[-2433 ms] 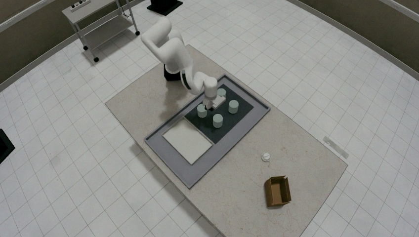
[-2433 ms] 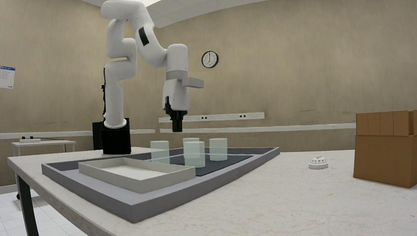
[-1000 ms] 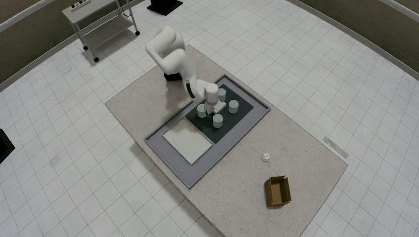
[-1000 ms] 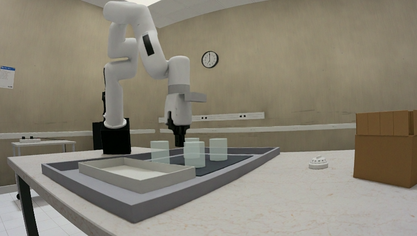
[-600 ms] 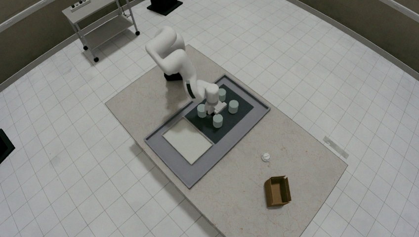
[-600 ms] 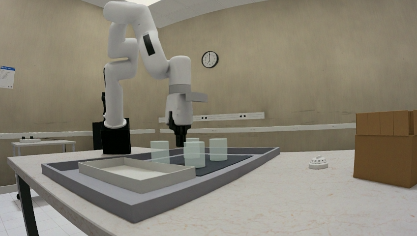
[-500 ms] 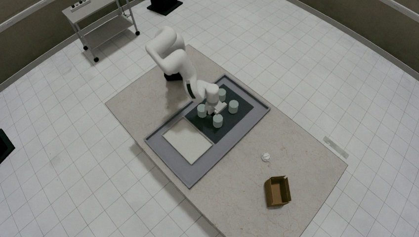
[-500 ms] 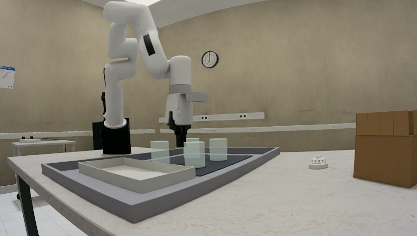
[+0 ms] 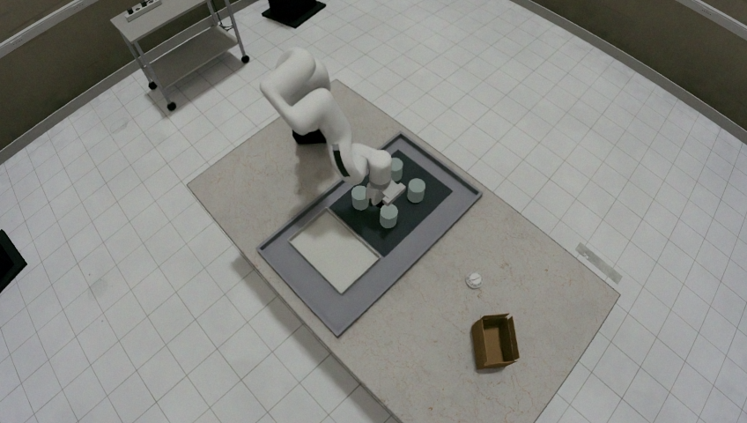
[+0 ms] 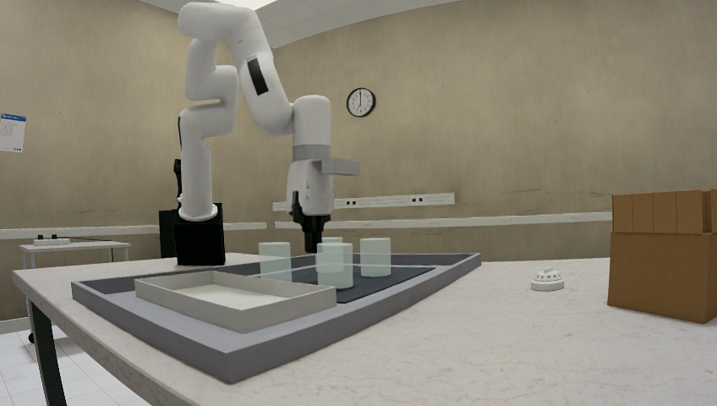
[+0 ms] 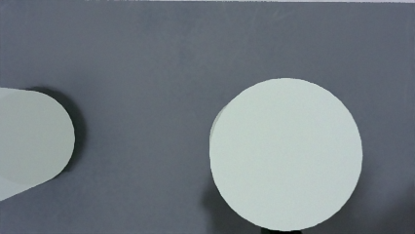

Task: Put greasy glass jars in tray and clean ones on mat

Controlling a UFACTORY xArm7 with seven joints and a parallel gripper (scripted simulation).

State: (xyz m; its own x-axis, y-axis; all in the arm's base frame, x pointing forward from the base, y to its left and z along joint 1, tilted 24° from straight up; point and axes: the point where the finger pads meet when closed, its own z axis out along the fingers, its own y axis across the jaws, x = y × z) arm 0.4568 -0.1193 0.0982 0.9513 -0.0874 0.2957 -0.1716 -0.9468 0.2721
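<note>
tray (image 10: 307, 301): nearest the exterior camera, pale and shallow, holding no jar; it lies beside the mat inside the same grey surround.
mat (image 9: 419, 209): dark, beyond the tray; all four jars stand upright on it, well apart from one another.
front jar (image 9: 388, 215): on the mat's tray-side half, nearest the exterior camera, just beside the gripper and about as high as its fingertips.
left jar (image 9: 359, 197): close beside the gripper, toward the arm's base.
right jar (image 9: 416, 189): on the gripper's other side, toward the mat's outer edge.
back jar (image 9: 396, 168): farthest along the mat from the tray, partly hidden by the wrist.
gripper (image 10: 312, 244): pointing straight down among the four jars, fingers fully together with nothing between them, tips about level with the jar tops.
key relation: in the wrist view one round jar top (image 11: 286, 154) sits almost directly under the camera, a little to one side of the fingers; the jar's long axis is vertical, parallel to the gripper.
judgement: closed fingers so near a jar suggest a push or tap to test it, rather than a grasp.
</note>
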